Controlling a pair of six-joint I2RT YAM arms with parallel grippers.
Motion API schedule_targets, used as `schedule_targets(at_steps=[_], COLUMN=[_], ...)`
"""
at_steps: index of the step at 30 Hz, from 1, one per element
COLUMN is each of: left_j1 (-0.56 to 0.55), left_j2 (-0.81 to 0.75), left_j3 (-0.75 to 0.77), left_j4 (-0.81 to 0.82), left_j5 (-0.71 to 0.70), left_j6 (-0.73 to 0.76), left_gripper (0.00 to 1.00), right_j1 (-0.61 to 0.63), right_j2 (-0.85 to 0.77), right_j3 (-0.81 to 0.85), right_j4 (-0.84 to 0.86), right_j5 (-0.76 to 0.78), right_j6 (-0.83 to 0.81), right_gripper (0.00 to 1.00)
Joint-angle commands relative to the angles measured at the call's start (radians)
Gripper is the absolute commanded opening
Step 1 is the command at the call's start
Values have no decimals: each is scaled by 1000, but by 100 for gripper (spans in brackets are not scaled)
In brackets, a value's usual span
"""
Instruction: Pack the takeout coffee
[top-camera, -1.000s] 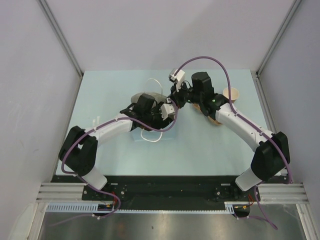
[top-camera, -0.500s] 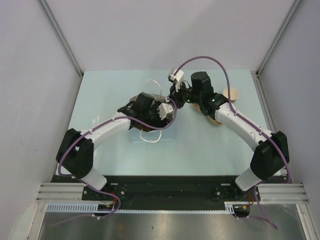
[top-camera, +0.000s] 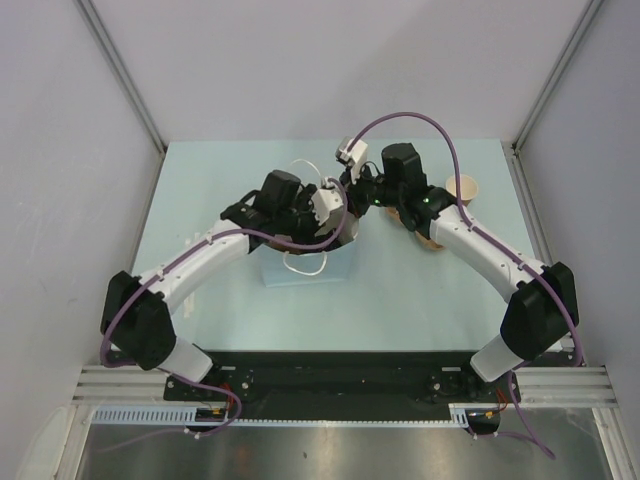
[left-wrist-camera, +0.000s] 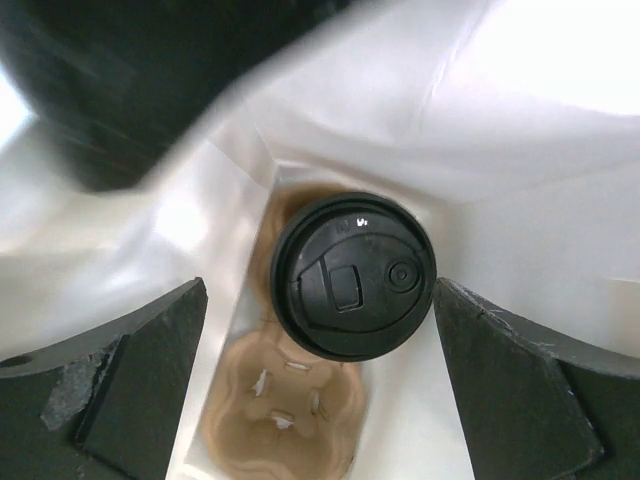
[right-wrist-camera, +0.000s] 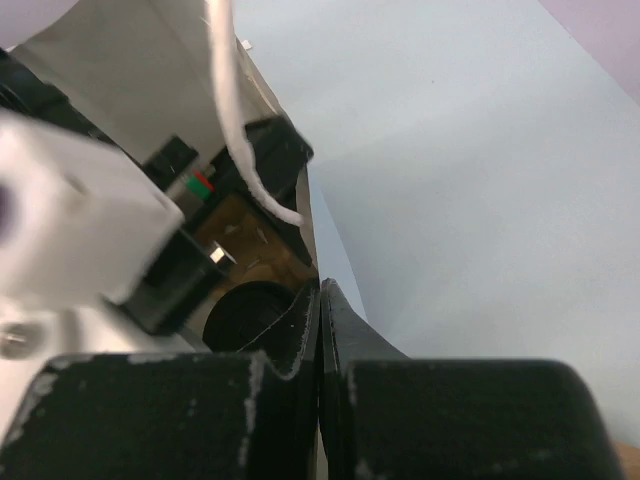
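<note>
The takeout coffee (left-wrist-camera: 353, 275), lidded in black, is seen standing upright in the carrier (left-wrist-camera: 285, 420) at the bottom of the bag (left-wrist-camera: 520, 250), with the carrier's empty hole at 9 o'clock from it. It is found straight below the left pincer (left-wrist-camera: 320, 292), which is spread wide and holds nothing. The bag's rim is pinched by the closed right pincer (right-wrist-camera: 320, 300). One coffee, two carriers, one bag and one open cup (top-camera: 461, 187), at 3 o'clock from the bag, are counted.

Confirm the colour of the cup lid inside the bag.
The lid is black; left wrist view shows it best.
</note>
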Motion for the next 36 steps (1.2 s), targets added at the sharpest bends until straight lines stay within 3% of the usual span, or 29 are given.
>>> schedule_targets(at_steps=[1, 11, 21, 28, 32, 34, 36], left_j1=[7, 33, 212, 483, 722, 801, 816], left_j2=[-62, -179, -279, -326, -276, -239, -210], left_j3=[98, 233, 370, 201, 66, -4, -73], left_j4=[-36, -185, -250, -352, -395, -380, -356], left_j5=[40, 48, 77, -21, -32, -46, -131], left_j6=[-34, -82, -252, -304, -295, -277, -225], left_gripper=[100, 100, 99, 100, 99, 89, 81], right_j1=[3, -10, -30, -40, -42, -40, -40], right_j2=[11, 6, 14, 17, 21, 20, 18], right_j3=[17, 27, 51, 68, 74, 76, 77], right_j4=[-67, -63, -69, -84, -94, -92, -92], right_j5=[-19, 10, 53, 93, 98, 98, 95], right_j6=[-12, -18, 7, 20, 17, 17, 19], right_gripper=[0, 0, 0, 0, 0, 2, 10])
